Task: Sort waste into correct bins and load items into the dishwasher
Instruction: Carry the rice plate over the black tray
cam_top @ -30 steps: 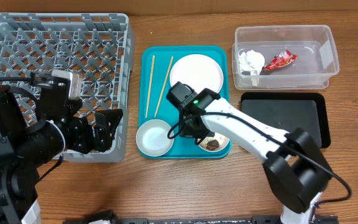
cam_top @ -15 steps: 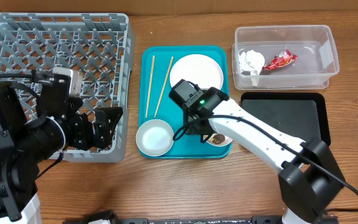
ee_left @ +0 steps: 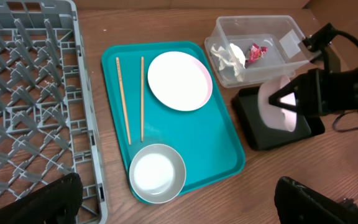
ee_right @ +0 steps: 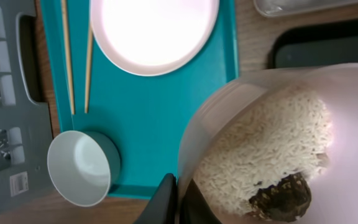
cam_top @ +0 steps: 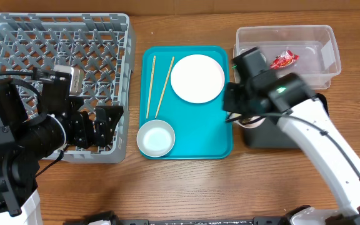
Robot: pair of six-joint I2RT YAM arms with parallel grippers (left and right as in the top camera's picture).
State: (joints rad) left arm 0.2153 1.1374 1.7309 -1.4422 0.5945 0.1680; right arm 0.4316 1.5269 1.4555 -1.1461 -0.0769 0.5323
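My right gripper (cam_top: 241,116) (ee_right: 178,190) is shut on the rim of the small white dish (ee_left: 277,104), held tilted over the left end of the black tray (cam_top: 269,136). The dish holds white rice (ee_right: 272,137) and dark food bits (ee_right: 284,196). The round white plate (cam_top: 197,78), white bowl (cam_top: 155,138) and two chopsticks (cam_top: 150,84) lie on the teal tray (cam_top: 211,140). The clear tub (cam_top: 322,70) holds the red wrapper (cam_top: 282,60) and napkin (ee_left: 230,55). My left gripper (cam_top: 100,125) is open and empty at the grey rack's (cam_top: 17,25) front right corner. No cup shows.
The rack fills the table's left side, the teal tray the middle, the tub and black tray the right. Bare wood runs along the front edge. My right arm (cam_top: 330,150) crosses over the black tray.
My right gripper has lifted the dish of rice off the teal tray's front right corner and carried it right, over the black tray's left end. The left arm has not moved.
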